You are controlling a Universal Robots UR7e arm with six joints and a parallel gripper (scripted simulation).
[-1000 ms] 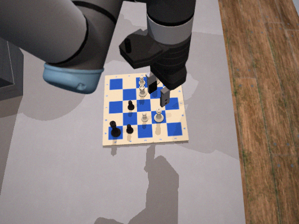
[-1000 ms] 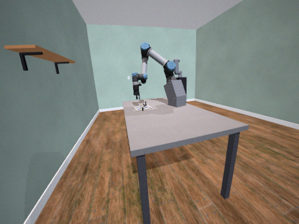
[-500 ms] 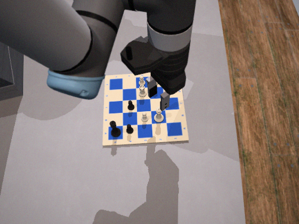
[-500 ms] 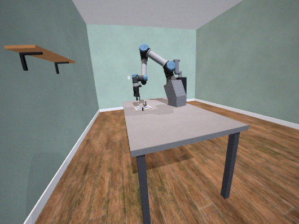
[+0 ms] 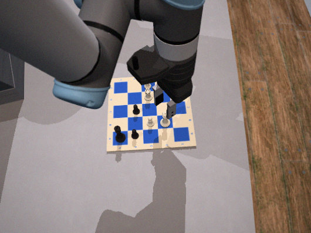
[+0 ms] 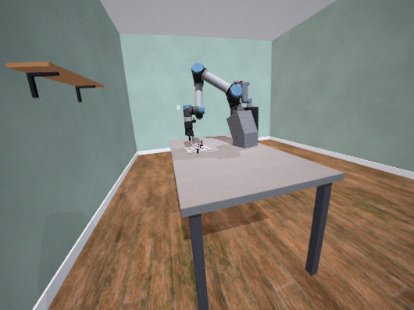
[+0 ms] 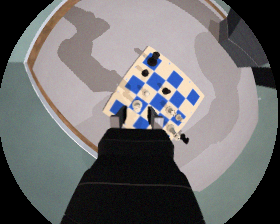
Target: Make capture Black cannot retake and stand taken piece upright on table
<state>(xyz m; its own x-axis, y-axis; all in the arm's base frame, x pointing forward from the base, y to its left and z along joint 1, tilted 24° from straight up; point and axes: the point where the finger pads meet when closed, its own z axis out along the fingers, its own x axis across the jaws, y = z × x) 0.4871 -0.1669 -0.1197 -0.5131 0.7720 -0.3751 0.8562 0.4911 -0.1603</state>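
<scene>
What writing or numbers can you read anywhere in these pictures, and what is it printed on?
None can be read.
Chessboard edge: small blue marks sit along the tan border where the square letters and digits belong, but every one is too small and blurred to make out.
Robot arm, gripper, chess pieces, table, wall shelf: no text, brand or sign shows.
</scene>
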